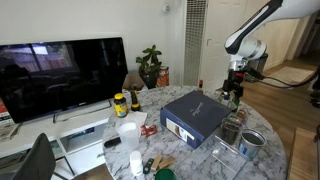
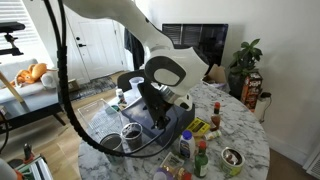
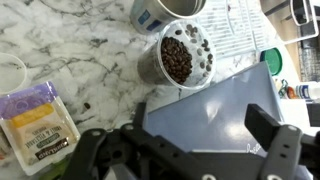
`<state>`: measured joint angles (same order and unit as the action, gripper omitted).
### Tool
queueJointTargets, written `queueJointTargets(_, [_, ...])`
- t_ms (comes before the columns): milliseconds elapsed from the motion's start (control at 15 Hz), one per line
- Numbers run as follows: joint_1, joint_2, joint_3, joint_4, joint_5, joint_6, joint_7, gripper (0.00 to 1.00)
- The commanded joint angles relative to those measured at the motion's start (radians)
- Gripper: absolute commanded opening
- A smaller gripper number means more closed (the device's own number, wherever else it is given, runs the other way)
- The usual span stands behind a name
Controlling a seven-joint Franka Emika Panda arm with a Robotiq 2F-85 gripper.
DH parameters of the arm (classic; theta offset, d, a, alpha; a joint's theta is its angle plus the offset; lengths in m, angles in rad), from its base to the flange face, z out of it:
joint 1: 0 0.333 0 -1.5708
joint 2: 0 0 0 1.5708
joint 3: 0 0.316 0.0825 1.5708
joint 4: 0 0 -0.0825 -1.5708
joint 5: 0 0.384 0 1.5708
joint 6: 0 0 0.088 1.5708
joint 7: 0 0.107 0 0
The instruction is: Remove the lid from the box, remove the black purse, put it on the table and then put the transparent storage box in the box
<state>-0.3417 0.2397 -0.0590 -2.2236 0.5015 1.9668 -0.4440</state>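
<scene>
television (image 1: 62, 78), potted plant (image 1: 150, 62), coffee bean jar (image 3: 178, 60)

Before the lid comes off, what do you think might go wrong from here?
The open pincer hangs over the lid, still on the box; wide and flat, it may slip from an edge grip. The jar of coffee beans stands close beside the box, so lifting or swinging the lid could knock it over.

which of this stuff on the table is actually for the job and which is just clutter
For the job:
- lid, still on the box
- transparent storage box
- open hand above the lid
- black purse: not in view

Just lying about:
- jar of coffee beans
- metal tin
- purple packet
- yellow-capped bottle
- TV
- plant
</scene>
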Motion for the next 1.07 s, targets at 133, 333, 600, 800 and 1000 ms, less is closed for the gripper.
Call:
queueJointTargets(133, [-0.006,0.147,-0.036,0.038,0.028,-0.033,-0.090,1.00])
queueJointTargets(333, [-0.037,0.194,-0.036,0.055,0.045,-0.052,-0.130,1.00])
queueJointTargets(600, [-0.091,0.236,-0.030,0.080,0.118,-0.102,-0.221,1.00])
queueJointTargets(800, [-0.118,0.273,-0.037,0.102,0.197,-0.119,-0.279,1.00])
queueJointTargets(1000, [-0.131,0.311,-0.044,0.122,0.269,-0.116,-0.327,1.00])
